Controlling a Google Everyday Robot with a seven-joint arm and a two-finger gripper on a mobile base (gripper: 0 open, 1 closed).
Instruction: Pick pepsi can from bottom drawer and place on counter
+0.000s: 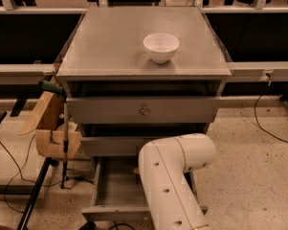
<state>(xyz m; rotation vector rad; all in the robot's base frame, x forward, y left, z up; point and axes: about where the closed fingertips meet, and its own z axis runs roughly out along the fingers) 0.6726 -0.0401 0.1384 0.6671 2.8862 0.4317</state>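
Observation:
The bottom drawer (116, 188) is pulled open at the foot of the grey cabinet, showing its grey floor on the left. My white arm (174, 176) reaches down into it from the right and covers its right half. Only a small tan tip of my gripper (136, 170) shows at the arm's left edge, inside the drawer near its back. The pepsi can is hidden. The counter (110, 42) is the cabinet's flat grey top, and a white bowl (161, 47) stands on it right of centre.
Two shut drawer fronts, the upper with a brass knob (144, 111), sit above the open drawer. An open cardboard box and a green-headed stand are left of the cabinet, with cables on the speckled floor. Dark benches flank the cabinet.

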